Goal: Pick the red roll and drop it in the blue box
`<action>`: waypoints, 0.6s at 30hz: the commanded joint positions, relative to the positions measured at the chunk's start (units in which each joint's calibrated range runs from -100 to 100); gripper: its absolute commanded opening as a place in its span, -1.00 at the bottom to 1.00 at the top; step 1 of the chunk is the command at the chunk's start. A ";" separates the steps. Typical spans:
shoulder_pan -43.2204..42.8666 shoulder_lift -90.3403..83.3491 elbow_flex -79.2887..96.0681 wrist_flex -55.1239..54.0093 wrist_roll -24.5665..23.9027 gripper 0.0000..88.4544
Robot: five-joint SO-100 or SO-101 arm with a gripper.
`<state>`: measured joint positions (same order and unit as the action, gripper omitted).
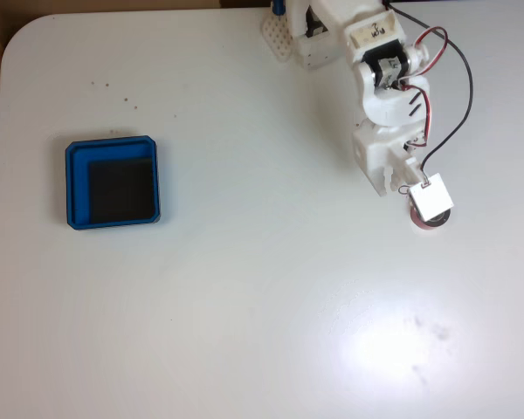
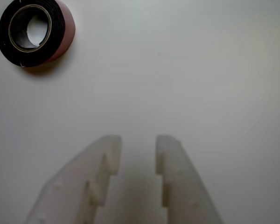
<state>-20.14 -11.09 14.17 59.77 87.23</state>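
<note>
Here, red roll (image 2: pixel 36 31): lying flat on the white tabletop (image 2: pixel 191 70), hollow core facing up, at the upper left in the wrist view.
Gripper (image 2: pixel 137 145): fingers (image 2: pixel 170 161) spread slightly with a narrow gap, pinching nothing, apart from the roll.
Blue box (image 1: pixel 78 182): well apart at the left in the fixed view, open side up, edges square to the tabletop.

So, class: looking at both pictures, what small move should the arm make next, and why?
Probably shift the end effector toward the red roll before lowering. In the wrist view the roll lies flat at the upper left, off the line between the fingers, which stand slightly apart with nothing between them. The blue box sits far off, holding nothing.
</note>
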 commanded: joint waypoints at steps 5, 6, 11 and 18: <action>-0.33 8.42 -8.96 1.12 0.33 -0.60; -0.62 9.50 -9.59 1.12 0.33 -0.58; -3.16 15.69 -13.45 0.96 0.24 -0.54; -4.92 21.38 -15.88 -2.92 -0.19 -0.54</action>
<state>-24.99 9.82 2.06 59.11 87.23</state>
